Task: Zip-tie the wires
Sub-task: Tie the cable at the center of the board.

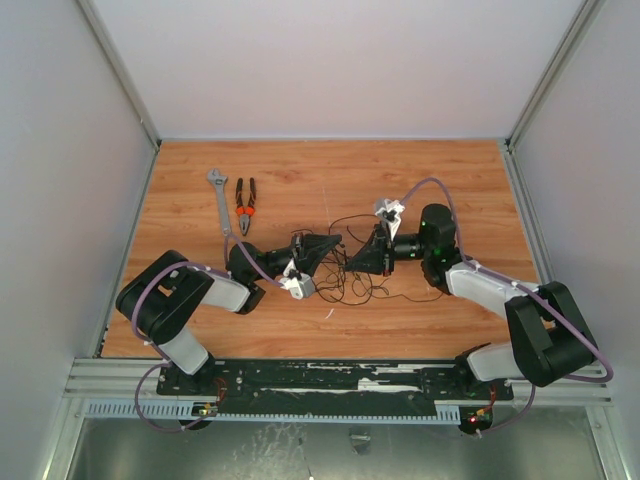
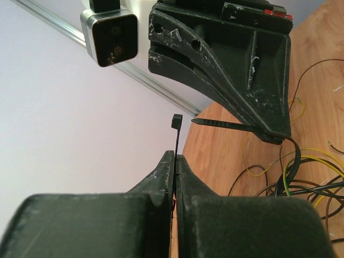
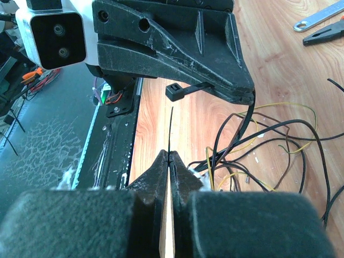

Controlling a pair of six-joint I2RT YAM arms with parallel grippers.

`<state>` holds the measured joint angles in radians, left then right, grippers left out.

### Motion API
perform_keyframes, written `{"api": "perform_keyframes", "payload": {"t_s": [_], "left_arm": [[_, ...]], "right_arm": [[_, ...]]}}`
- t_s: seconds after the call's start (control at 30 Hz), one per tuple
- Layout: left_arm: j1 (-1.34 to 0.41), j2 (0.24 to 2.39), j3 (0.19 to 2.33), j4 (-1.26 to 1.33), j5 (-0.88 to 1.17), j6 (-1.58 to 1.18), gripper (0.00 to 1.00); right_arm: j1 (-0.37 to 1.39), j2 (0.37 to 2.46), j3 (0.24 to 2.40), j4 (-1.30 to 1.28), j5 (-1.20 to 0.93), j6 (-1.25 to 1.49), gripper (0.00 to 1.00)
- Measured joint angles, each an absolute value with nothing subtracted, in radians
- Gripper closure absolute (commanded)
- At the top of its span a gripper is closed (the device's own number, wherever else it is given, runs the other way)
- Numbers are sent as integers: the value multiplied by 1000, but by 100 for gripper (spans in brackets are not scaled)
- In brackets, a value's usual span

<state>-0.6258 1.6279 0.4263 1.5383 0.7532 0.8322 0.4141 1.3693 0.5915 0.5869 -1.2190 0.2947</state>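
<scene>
Left claw [image 2: 175,159] is pinching shut on the zip tie [image 2: 176,134] just below its square head; right claw [image 3: 169,156] is clamping shut on the thin tail end. Between them the strip is dipping down into the wires [image 3: 223,161], which are lying in a loose tangle on the wooden table [image 1: 450,190] between the two arms.

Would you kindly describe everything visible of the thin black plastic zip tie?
The thin black plastic zip tie is a narrow strip with a square head and pointed tail. Bent in a U, its middle dips among the thin black and yellow wires. The left gripper pinches its head end, the right gripper its tail; tail not yet threaded.
</scene>
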Motion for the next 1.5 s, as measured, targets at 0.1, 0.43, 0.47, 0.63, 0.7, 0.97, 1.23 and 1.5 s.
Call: {"api": "perform_keyframes", "payload": {"t_s": [0.1, 0.43, 0.47, 0.63, 0.7, 0.97, 1.23, 1.5], "left_arm": [[-626, 1628, 426, 1538, 753, 832, 100], [-626, 1628, 426, 1538, 753, 828, 100], [-626, 1628, 426, 1538, 753, 828, 100], [-626, 1628, 426, 1538, 753, 826, 100], [-626, 1628, 426, 1538, 753, 826, 100], [-626, 1628, 426, 1538, 753, 826, 100], [-626, 1628, 426, 1538, 753, 826, 100], [-626, 1633, 426, 1538, 753, 826, 100]], "right_arm": [[418, 1369, 592, 587, -1219, 295, 100], [418, 1372, 598, 589, -1219, 295, 100], [418, 1374, 598, 589, -1218, 295, 100], [418, 1382, 599, 596, -1219, 297, 100], [418, 1386, 603, 598, -1219, 299, 100], [418, 1389, 618, 604, -1219, 309, 100], [418, 1389, 618, 604, -1220, 311, 100], [418, 1388, 618, 591, -1225, 306, 100]]}}
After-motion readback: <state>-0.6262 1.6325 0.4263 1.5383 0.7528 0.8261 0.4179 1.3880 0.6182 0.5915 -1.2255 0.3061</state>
